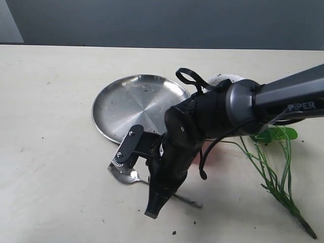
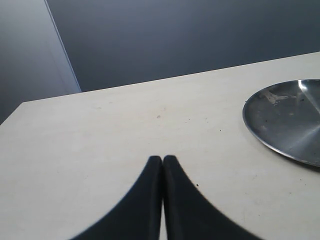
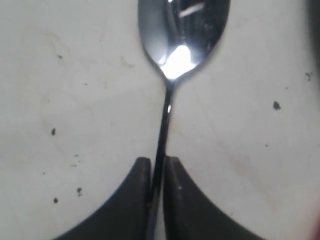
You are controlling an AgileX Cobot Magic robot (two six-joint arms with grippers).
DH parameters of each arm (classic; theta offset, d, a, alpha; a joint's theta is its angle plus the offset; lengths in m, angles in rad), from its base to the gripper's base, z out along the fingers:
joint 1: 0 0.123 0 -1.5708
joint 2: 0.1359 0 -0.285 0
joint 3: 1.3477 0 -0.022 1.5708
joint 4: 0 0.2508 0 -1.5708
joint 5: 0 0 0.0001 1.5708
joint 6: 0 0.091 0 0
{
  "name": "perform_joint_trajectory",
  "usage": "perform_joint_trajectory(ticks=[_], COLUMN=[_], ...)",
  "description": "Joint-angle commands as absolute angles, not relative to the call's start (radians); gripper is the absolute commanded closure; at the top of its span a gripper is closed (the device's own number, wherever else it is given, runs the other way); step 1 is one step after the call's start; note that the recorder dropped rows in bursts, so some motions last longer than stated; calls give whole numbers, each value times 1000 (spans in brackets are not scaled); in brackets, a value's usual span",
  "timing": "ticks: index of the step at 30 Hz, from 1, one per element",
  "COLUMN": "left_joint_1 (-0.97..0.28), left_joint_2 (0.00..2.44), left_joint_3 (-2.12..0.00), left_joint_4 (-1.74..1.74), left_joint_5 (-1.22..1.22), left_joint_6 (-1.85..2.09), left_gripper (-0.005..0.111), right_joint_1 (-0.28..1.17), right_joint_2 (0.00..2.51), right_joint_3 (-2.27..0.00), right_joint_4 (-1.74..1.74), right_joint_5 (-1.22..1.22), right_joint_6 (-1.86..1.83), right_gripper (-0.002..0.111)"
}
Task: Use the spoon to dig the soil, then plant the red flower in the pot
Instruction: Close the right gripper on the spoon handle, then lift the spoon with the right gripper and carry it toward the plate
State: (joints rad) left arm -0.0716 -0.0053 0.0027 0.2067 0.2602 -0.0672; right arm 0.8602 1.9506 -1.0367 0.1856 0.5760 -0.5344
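Observation:
The steel spoon (image 1: 127,175) lies on the table with its bowl just in front of the plate. My right gripper (image 1: 153,208) reaches across from the right and points steeply down at it. In the right wrist view that gripper (image 3: 158,161) is shut on the thin handle, with the spoon's bowl (image 3: 182,30) ahead of the tips. Behind the arm, only a strip of the white pot (image 1: 230,79) shows. Of the red flower, I see green stems (image 1: 276,179), leaves (image 1: 277,133) and a blurred red patch (image 1: 218,151) under the arm. Soil shows only as loose specks (image 3: 276,105). My left gripper (image 2: 162,159) is shut and empty.
A large round steel plate (image 1: 131,104) sits behind the spoon, and its edge (image 2: 285,120) also shows in the left wrist view. A few dark crumbs (image 1: 174,233) dot the pale table near the front. A grey wall runs along the table's far edge.

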Motion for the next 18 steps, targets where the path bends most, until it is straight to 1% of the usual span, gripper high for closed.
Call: perform_joint_trajectory(ticks=[1, 4, 10, 18], left_joint_1=[-74, -74, -74, -74], left_joint_2=[0, 0, 0, 0], left_joint_3=[0, 0, 0, 0], left_joint_4=[203, 203, 203, 203], left_joint_5=[253, 253, 253, 253], left_joint_6=[-68, -68, -68, -68], left_gripper=[105, 105, 105, 105], right_joint_1=[858, 858, 860, 860], right_joint_2=[1988, 1988, 1962, 1918], right_joint_3=[-1023, -1023, -1037, -1185], right_joint_4=[152, 132, 130, 151], right_joint_5=[709, 756, 753, 838], right_joint_6=[-538, -538, -538, -538], right_gripper=[108, 108, 108, 108])
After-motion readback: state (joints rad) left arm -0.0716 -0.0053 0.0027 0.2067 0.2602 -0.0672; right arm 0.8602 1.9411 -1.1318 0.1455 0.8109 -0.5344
